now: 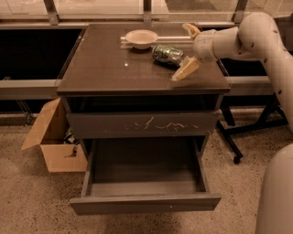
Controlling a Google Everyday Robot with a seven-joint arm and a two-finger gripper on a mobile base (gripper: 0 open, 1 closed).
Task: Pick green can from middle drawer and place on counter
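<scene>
Camera view: splayed end effector (180, 51) flanks green can (165, 54) on counter (105, 68).

A speckled beige floor (36, 205) spreads under the cabinet (137, 124). An open cardboard box (52, 146) stands just left of it, flaps raised. To the right is a black frame on a caster (236, 157), perhaps a table's leg. Pale window bars (50, 11) line the top, above a grey ledge (27, 87) and dark recesses. The gripper (181, 51) hangs over the counter (105, 68), at its right rear, with fingers spread.
</scene>
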